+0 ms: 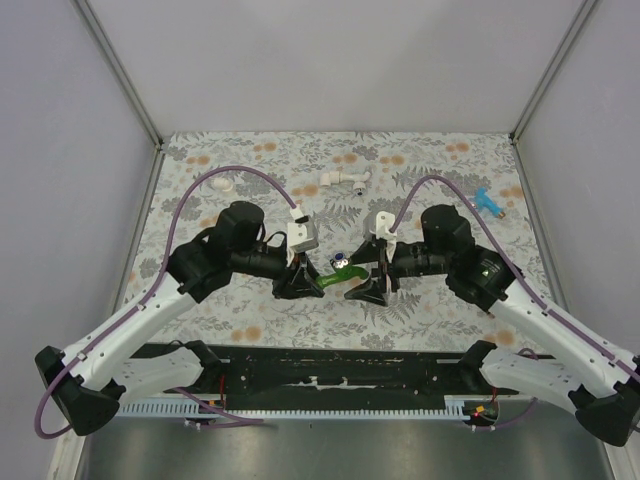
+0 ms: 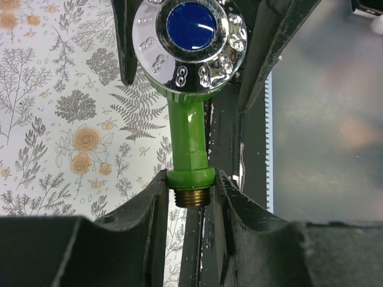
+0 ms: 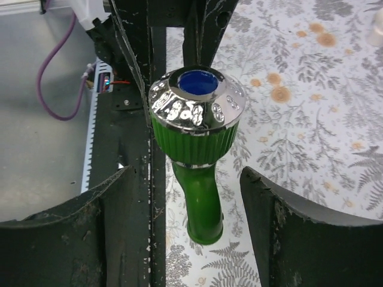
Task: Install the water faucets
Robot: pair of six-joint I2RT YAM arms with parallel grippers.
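The bright green faucet hangs in the air between my two grippers, over the floral mat. My left gripper is shut on it; in the left wrist view the fingertips clamp the green collar just above the brass thread, and the faucet body rises to a chrome handle with a blue cap. My right gripper is open. In the right wrist view its jaws stand either side of the faucet's spout without touching it. A blue faucet lies at the far right. No reddish-brown faucet is in view.
A white elbow pipe fitting lies at the back centre of the mat, and a small white part at the back left. A black rail runs along the near edge. Grey walls close in three sides.
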